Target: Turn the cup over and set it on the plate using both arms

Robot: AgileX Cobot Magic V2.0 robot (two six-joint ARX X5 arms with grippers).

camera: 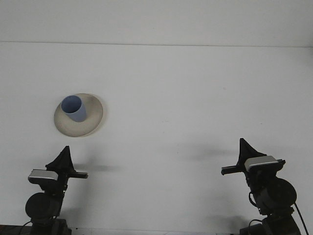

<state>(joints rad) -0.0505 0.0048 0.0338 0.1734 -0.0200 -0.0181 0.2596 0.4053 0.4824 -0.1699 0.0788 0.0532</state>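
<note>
Both arms sit low, well apart from the cup (pixel 73 108), upright on the plate (pixel 93 120). Placement looks finished; you need only hold clear. Both arms' jaws are closed.

The tabletop (pixel 186 98) lies bare across its centre, right side and far edge, giving unobstructed passage there. The sole obstruction is the plate (pixel 93 120) at mid-left, with the blue cup (pixel 74 108) standing upright on it, mouth up; open surface surrounds the plate on every side. The left claw (pixel 62 164) sits near the plate's front edge, apart from it, and the right claw (pixel 243 159) stands well apart from both.
</note>
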